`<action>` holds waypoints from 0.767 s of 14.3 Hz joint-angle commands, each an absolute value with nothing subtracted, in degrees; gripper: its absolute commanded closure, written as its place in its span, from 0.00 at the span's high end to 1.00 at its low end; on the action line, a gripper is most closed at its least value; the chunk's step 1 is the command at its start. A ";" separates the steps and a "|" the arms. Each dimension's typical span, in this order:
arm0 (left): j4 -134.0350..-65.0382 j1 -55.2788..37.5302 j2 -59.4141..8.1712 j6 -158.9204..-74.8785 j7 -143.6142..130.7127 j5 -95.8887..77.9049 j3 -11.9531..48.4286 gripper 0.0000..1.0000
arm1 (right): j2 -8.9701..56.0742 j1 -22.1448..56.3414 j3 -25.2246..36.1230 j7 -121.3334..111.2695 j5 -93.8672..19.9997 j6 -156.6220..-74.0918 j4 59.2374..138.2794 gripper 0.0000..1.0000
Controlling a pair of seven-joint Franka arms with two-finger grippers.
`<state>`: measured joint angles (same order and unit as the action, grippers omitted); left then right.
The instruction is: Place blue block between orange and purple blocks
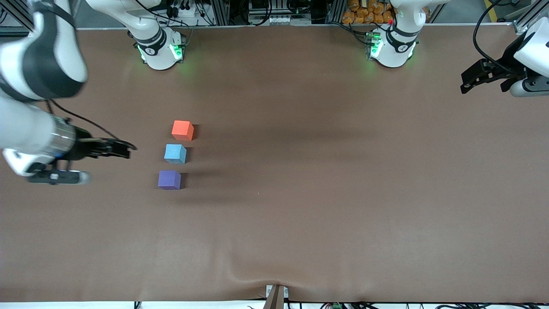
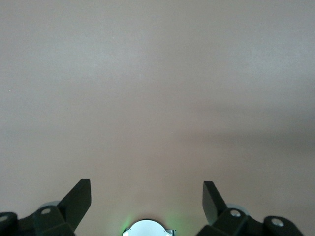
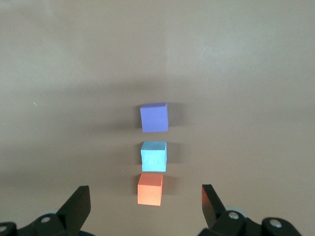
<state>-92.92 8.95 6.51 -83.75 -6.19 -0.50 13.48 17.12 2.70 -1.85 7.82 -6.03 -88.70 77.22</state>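
Three small cubes stand in a short row on the brown table, toward the right arm's end. The orange block point(image 1: 182, 130) is farthest from the front camera. The blue block point(image 1: 175, 153) sits in the middle. The purple block point(image 1: 169, 180) is nearest. Small gaps separate them. My right gripper point(image 1: 125, 150) is open and empty, up in the air beside the row, apart from the blue block. Its wrist view shows the orange point(image 3: 150, 189), blue point(image 3: 154, 156) and purple point(image 3: 154, 117) blocks ahead of the open right gripper point(image 3: 145, 196). My left gripper point(image 1: 466, 83) is open and empty and waits over bare table, as its wrist view shows point(image 2: 146, 184).
The brown table cover point(image 1: 326, 180) has a low wrinkle near its front edge point(image 1: 240, 266). The two arm bases point(image 1: 159, 49) point(image 1: 391, 47) stand along the edge farthest from the front camera.
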 commanded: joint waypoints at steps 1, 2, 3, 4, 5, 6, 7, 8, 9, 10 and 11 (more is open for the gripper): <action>-92.46 9.14 6.59 -83.67 -5.27 -1.41 13.54 1.00 | 18.28 -8.67 -11.57 7.21 -4.49 -81.77 70.15 1.00; -92.46 9.14 6.59 -83.67 -5.27 -1.41 13.54 1.00 | 16.98 -10.79 -13.86 7.47 -4.83 -78.35 69.70 1.00; -92.46 9.14 6.59 -83.67 -5.27 -1.41 13.54 1.00 | 14.09 -11.59 -14.23 7.56 -4.22 -76.22 69.87 1.00; -92.46 9.14 6.59 -83.67 -5.27 -1.41 13.54 1.00 | 11.97 -11.17 -14.06 8.25 -4.13 -76.11 71.00 1.00; -92.46 9.14 6.59 -83.67 -5.27 -1.41 13.54 1.00 | 9.26 -11.42 -13.63 8.70 -4.13 -75.85 73.02 1.00; -92.46 9.14 6.59 -83.67 -5.27 -1.41 13.54 1.00 | 5.40 -11.34 -11.97 8.61 -4.13 -76.81 77.39 1.00; -92.46 9.14 6.68 -83.67 -5.27 -1.41 13.54 1.00 | 1.27 -10.73 -10.47 8.61 -4.22 -79.69 82.30 1.00; -92.46 9.23 6.68 -83.67 -5.27 -1.41 13.54 1.00 | -2.86 -9.68 -10.11 8.53 -4.13 -82.59 87.92 1.00; -92.46 9.23 6.68 -83.67 -5.27 -1.41 13.54 1.00 | -6.03 -9.23 -9.24 8.53 -4.13 -85.49 92.24 1.00; -92.46 9.23 6.68 -83.67 -5.27 -1.41 13.54 1.00 | -8.07 -8.27 -8.53 8.53 -4.13 -86.91 94.98 1.00; -92.46 9.23 6.68 -83.58 -5.27 -1.41 13.54 1.00 | -9.22 -7.13 -6.79 7.92 -4.04 -86.84 96.40 1.00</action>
<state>-92.88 8.95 6.51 -83.75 -6.19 -0.50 13.50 -2.80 -9.50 -9.84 8.32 -4.74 -83.55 87.35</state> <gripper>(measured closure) 0.000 0.000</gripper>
